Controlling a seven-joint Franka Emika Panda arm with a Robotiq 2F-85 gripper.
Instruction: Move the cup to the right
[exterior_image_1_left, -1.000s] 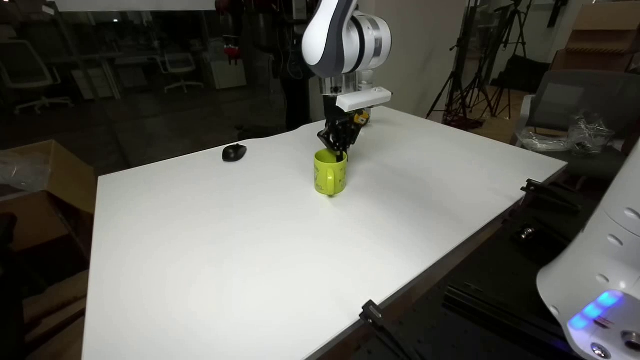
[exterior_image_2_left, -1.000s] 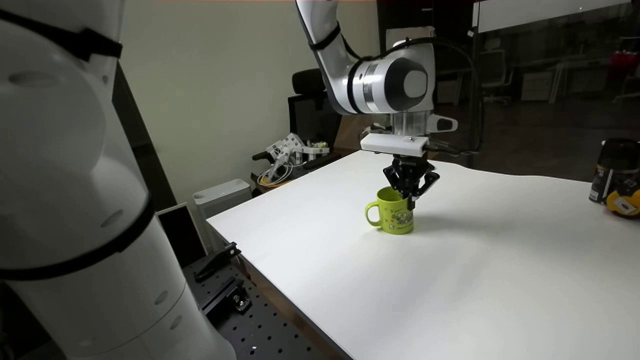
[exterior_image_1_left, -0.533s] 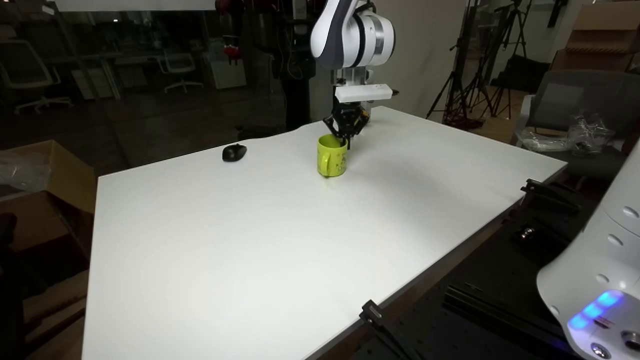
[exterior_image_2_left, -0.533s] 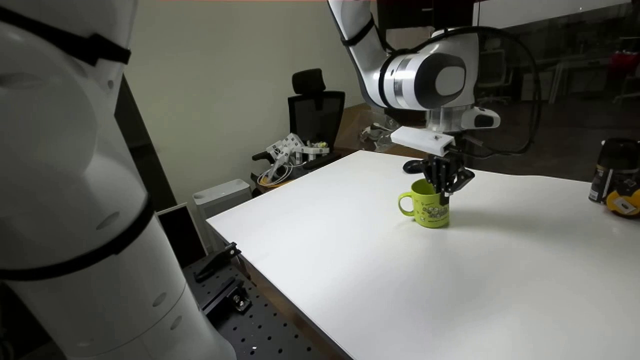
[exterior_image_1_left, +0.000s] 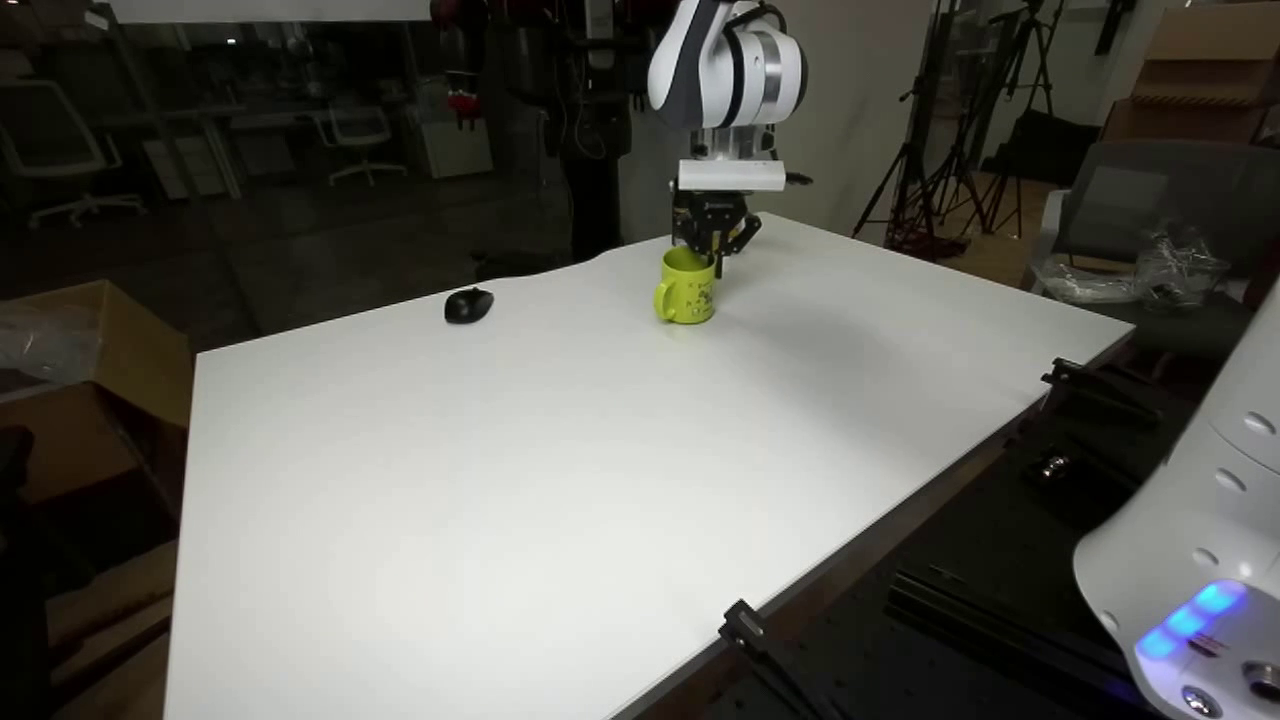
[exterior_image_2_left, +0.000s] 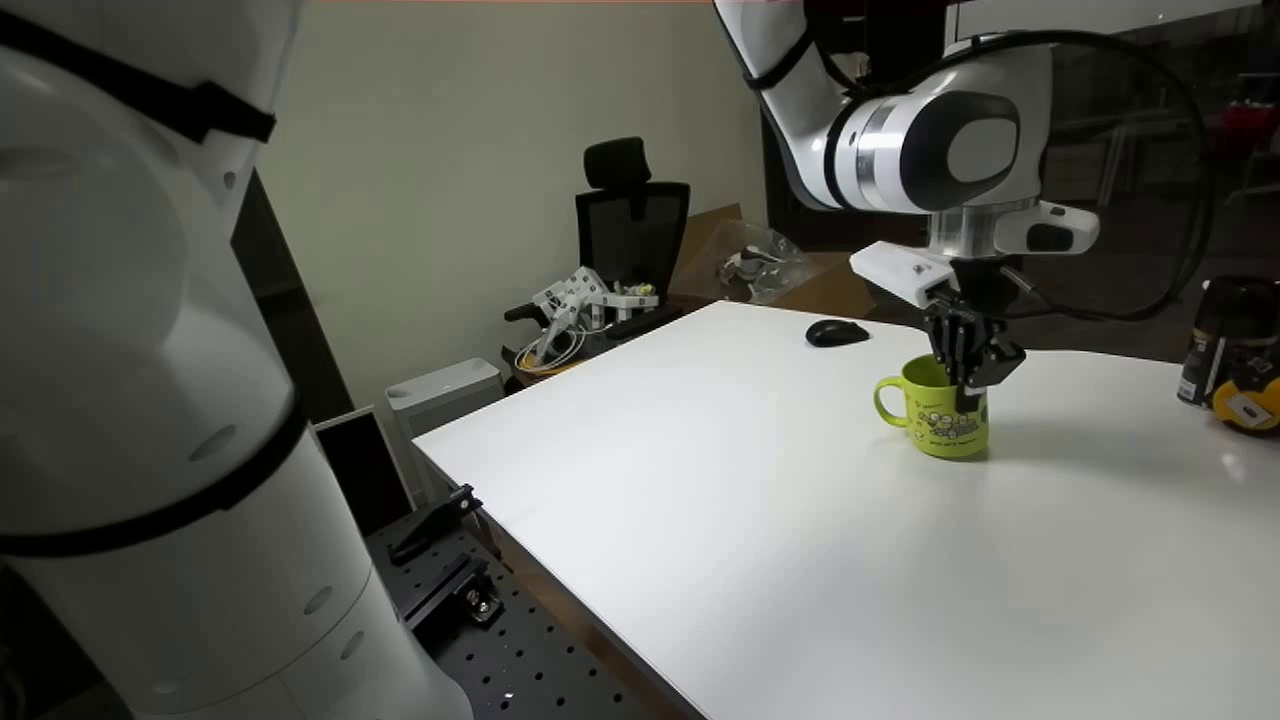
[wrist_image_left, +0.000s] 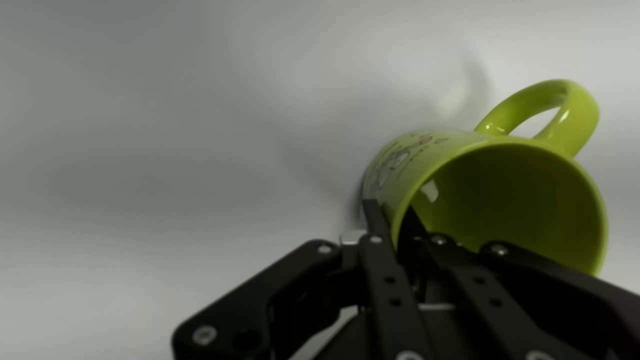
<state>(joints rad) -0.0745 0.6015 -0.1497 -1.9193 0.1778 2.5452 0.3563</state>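
Note:
The yellow-green cup (exterior_image_1_left: 686, 297) stands upright at the far part of the white table in an exterior view. It also shows in an exterior view (exterior_image_2_left: 940, 422) right of the table's middle, its handle pointing left. My gripper (exterior_image_1_left: 717, 266) is shut on the cup's wall at the rim. In the wrist view the gripper (wrist_image_left: 390, 206) has one finger inside the cup (wrist_image_left: 515, 195) and one outside, and the handle points to the upper right. The cup's base is on or just above the table; I cannot tell which.
A black mouse-like object (exterior_image_1_left: 468, 305) lies near the far table edge, behind the cup in an exterior view (exterior_image_2_left: 836, 332). A dark bottle (exterior_image_2_left: 1230, 335) and a yellow-black item (exterior_image_2_left: 1250, 402) stand at the right. Black clamps (exterior_image_1_left: 745, 628) sit on the near edge of the white table (exterior_image_1_left: 420, 520).
My gripper and the cup have moved together, to the right in both exterior views and, in one of them, also farther away. The cup has turned slightly, its handle swinging leftward there.

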